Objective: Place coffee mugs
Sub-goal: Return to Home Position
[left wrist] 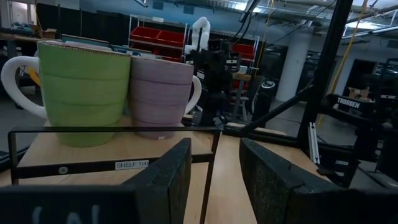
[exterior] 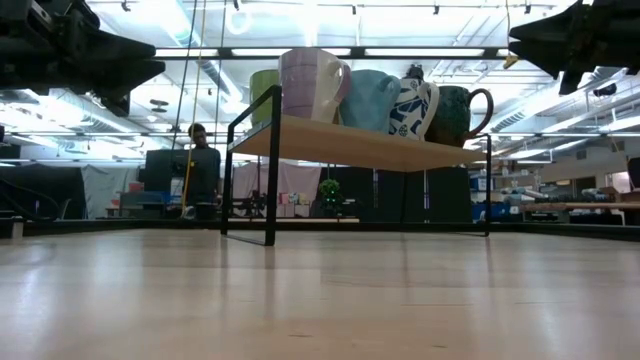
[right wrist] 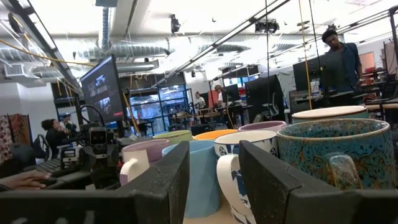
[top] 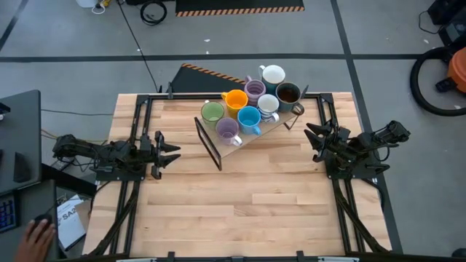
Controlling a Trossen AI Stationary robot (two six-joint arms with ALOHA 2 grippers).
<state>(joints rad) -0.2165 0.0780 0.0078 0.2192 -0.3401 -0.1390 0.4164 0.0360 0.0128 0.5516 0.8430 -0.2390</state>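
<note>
— Wood table (top: 247,204) nearest us. Anything beside it?
— Off its near left corner, a person's hand (top: 34,236).
— And the arms?
— The left gripper (top: 173,153) sits by the table's left edge and the right gripper (top: 312,140) by the right edge. Each points inward and is well apart from the shelf (exterior: 350,145).
— How do the fingers stand?
— Spread on both. In the left wrist view the dark fingers (left wrist: 168,180) stand with a gap between them. The right wrist view shows that arm's fingers (right wrist: 165,180) the same way.
— Where are the mugs?
— All eight are on the shelf, which stands at an angle in the table's far middle. The front row, left to right, is the lilac mug (top: 227,129), blue mug (top: 249,118), patterned white mug (top: 268,104) and dark mug (top: 288,93). Behind them are the green mug (top: 212,111), orange mug (top: 234,100), purple mug (top: 254,89) and white mug (top: 273,74).
— Touching?
— Packed close, but I cannot tell which ones touch. The low view shows them upright on the board, raised above the table on a black frame (exterior: 271,170).
— Past the table?
— Grey floor (top: 378,36), and in the low view a person (exterior: 203,165) standing far back in the room.
</note>
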